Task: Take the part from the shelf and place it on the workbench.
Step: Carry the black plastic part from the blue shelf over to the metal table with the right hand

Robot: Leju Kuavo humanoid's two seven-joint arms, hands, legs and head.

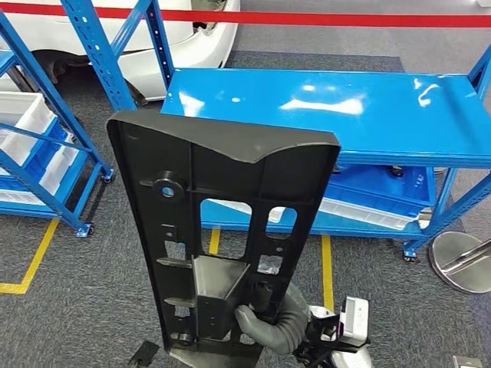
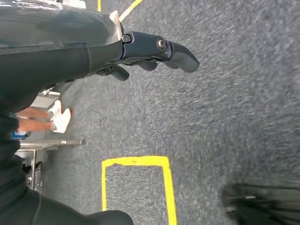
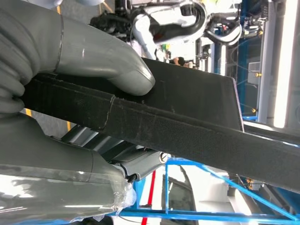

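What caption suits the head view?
Right hand holds the black part upright before the blue workbench.

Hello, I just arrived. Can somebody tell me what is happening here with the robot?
The robot's right hand grips a large black plastic part by its lower end and holds it upright in front of a blue workbench, whose top surface is bare. The part is not yet set down on it. The left hand holds nothing and hangs over the grey carpet. A blue shelf rack stands at the left.

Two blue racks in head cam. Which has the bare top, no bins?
The right rack, straight ahead beyond the held part: its glossy top is bare. The left rack holds white bins.
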